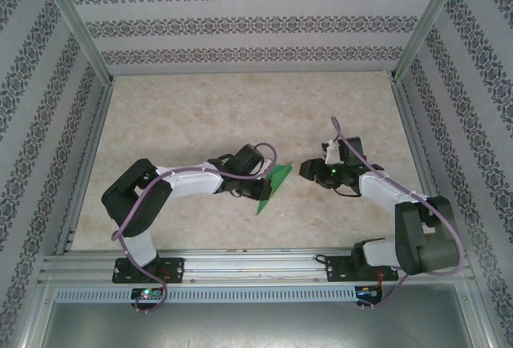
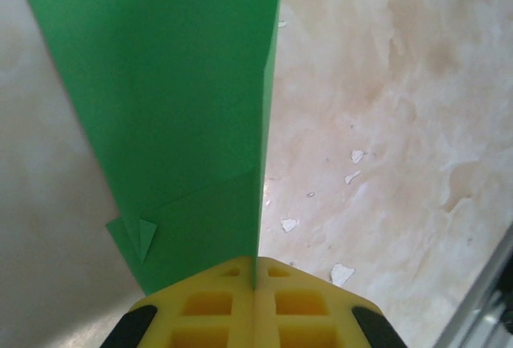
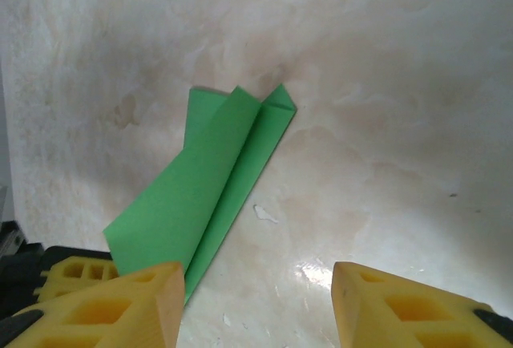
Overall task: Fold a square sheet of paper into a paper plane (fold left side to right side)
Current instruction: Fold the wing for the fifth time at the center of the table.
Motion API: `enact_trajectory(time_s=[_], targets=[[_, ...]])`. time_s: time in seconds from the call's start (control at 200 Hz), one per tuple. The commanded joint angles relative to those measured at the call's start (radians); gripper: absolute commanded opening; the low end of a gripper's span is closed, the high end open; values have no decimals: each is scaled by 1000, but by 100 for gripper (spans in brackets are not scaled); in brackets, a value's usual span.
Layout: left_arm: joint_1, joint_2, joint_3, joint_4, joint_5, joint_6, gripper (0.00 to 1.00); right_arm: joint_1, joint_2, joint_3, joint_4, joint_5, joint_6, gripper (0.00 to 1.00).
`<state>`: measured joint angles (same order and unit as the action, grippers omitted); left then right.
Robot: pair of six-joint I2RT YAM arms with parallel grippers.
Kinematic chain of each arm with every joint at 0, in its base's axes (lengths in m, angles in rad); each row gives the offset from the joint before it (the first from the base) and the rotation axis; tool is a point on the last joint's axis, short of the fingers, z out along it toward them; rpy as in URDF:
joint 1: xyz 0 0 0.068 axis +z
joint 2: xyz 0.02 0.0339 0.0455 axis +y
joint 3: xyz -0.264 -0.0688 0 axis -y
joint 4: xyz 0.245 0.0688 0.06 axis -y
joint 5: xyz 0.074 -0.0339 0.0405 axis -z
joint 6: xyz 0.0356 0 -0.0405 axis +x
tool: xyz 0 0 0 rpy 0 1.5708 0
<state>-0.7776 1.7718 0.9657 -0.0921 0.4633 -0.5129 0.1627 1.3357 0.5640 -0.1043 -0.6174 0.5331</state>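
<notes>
The square sheet of paper (image 1: pixel 276 185) is bright green and folded into a slim, long shape with a lengthwise crease, much like a paper plane. It stands tilted on the table's middle. My left gripper (image 1: pixel 264 178) is shut on its near edge; in the left wrist view the yellow fingertips (image 2: pixel 216 304) meet on the paper (image 2: pixel 176 115), which rises away from them. My right gripper (image 1: pixel 305 169) hovers just right of the paper, open with nothing between its fingers. In the right wrist view the paper (image 3: pixel 216 180) lies ahead and left of that gripper (image 3: pixel 252 308).
The marble-patterned tabletop (image 1: pixel 240 115) is ringed by patterned walls and metal frame rails (image 1: pixel 240 264) at the near edge. Small white chips (image 2: pixel 343 274) mark the surface beside the paper.
</notes>
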Motion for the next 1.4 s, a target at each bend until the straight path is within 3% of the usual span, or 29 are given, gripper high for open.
enact_trajectory(time_s=[0.0,0.769,1.394], targets=[[19,-7,-39,178,92,-116,0,25,5,-22,83,-19,37,51],[62,81,-140,515,198,-328,0,166,105,-91,396,73,269,47],[84,161,-175,703,251,-438,0,205,199,-45,443,109,305,44]])
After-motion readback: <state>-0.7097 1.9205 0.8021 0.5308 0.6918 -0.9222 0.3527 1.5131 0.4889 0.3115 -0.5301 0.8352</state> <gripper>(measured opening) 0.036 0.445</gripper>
